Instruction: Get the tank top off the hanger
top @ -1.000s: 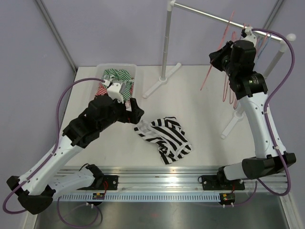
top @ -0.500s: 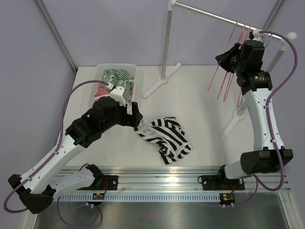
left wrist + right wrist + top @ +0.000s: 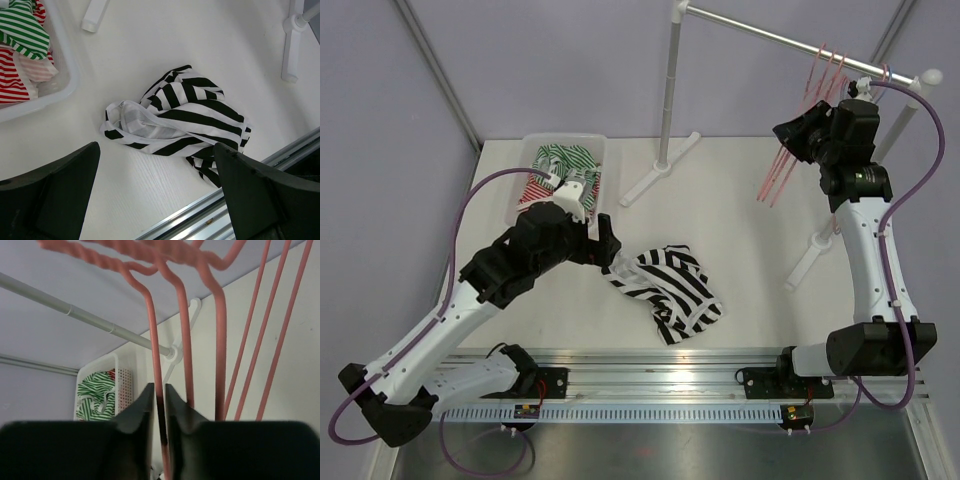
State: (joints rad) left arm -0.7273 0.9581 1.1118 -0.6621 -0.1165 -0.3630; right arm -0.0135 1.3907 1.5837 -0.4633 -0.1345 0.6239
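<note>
My left claw point(image 3: 155, 170) gapes empty over the striped tank top point(image 3: 185, 117) | limp, light: I'd pinch its bunched left fold | right claw point(image 3: 159, 400) nips pink hanger point(image 3: 152, 340).

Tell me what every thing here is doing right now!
Tank top: off the hanger, crumpled on the table.
Pink hangers: bare, hanging on the rail.
Bin: holding red and green striped clothes.
Left gripper: wide open, empty, near the tank top.
Right gripper: nearly closed around one hanger's wire; grip unclear.
</note>
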